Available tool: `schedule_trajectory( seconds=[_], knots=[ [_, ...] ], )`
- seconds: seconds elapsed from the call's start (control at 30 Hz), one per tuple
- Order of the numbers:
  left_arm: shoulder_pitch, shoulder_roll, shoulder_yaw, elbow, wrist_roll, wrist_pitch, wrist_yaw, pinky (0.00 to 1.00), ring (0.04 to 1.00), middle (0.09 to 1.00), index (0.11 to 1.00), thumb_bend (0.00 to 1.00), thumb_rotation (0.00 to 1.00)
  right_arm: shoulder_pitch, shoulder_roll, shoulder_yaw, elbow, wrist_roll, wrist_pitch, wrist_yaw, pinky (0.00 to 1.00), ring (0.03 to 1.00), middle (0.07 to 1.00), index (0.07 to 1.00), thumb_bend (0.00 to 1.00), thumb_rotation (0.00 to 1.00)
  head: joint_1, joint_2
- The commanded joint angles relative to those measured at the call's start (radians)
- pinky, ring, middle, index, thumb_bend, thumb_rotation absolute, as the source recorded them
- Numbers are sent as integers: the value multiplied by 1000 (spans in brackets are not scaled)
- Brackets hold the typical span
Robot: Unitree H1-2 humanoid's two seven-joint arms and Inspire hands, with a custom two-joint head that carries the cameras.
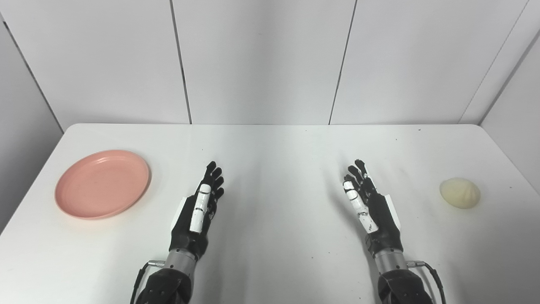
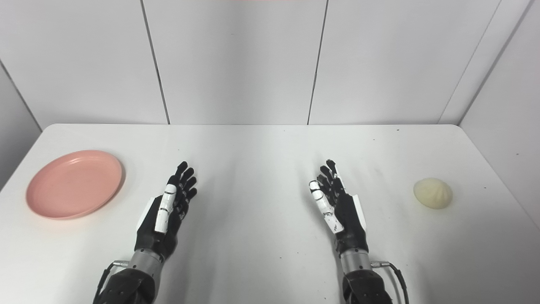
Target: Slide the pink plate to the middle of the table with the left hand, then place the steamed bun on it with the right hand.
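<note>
Hands waiting, fingers released, holding nothing; plate-slide pending: left hand reaching pink plate at nine o'clock; steamed bun at three.

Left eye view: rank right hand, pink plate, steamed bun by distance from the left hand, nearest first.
1. Pink plate: left of the left hand, near the table's left edge, empty.
2. Right hand: across the middle of the table, to the right, open.
3. Steamed bun: far right, beyond the right hand.

The left hand is open, holding nothing.
</note>
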Motion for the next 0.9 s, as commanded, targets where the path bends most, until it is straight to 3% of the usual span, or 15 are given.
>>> schedule_trajectory(
  seconds=[0.0, 0.73, 0.87],
  knots=[
    [-22, -6, 2, -16, -7, -8, -4, 1000, 1000, 1000, 1000, 570, 1000, -27, -1, 1, -30, 1, -34, 4, 928, 904, 933, 958, 604, 758, 1, -1],
    [-24, -5, 3, -9, -17, -7, -18, 1000, 1000, 1000, 1000, 576, 989, -26, 2, 0, -26, 2, -41, 0, 925, 897, 928, 954, 593, 754, 2, 0],
    [-27, -8, 0, 0, -11, -14, -12, 1000, 1000, 1000, 1000, 594, 982, -29, -5, -2, -15, 2, -49, 4, 927, 901, 930, 952, 597, 759, 33, -13]
  ],
)
